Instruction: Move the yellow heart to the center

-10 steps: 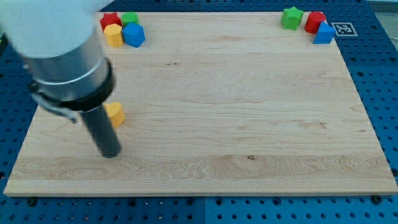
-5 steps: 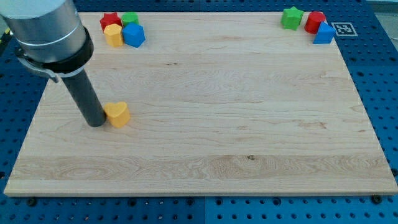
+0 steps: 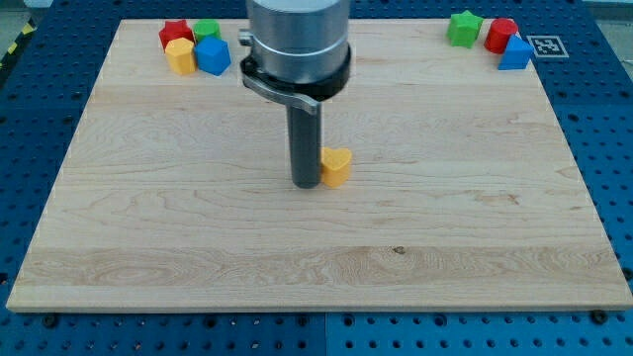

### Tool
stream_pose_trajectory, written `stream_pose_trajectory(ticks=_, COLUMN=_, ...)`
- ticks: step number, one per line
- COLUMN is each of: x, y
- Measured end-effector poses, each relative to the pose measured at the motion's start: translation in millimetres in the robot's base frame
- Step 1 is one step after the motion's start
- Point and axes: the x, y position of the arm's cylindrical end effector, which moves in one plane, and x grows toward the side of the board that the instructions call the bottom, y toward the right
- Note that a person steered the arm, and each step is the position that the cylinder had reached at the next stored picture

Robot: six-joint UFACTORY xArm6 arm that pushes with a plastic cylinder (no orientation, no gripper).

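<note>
The yellow heart (image 3: 337, 167) lies on the wooden board (image 3: 445, 227) near its middle. My tip (image 3: 305, 184) rests on the board right against the heart's left side, touching it. The dark rod rises from there to the arm's grey body at the view's top centre.
At the top left corner sit a red block (image 3: 175, 32), a green block (image 3: 207, 30), a yellow block (image 3: 181, 55) and a blue block (image 3: 213, 55). At the top right corner sit a green block (image 3: 463, 28), a red block (image 3: 500, 34) and a blue block (image 3: 515, 53).
My tip has swept from the board's left side to near the middle, pushing the yellow heart to the right with it. The corner blocks have not moved.
</note>
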Motion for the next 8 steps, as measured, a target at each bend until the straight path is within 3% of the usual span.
stream_pose_trajectory(ticks=2, x=15.0, y=20.8)
stream_pose_trajectory(ticks=3, x=-14.5, y=24.6)
stream_pose_trajectory(ticks=6, x=-16.9, y=41.2)
stream_pose_trajectory(ticks=7, x=-49.1, y=40.7)
stream_pose_trajectory(ticks=8, x=-60.6, y=13.9)
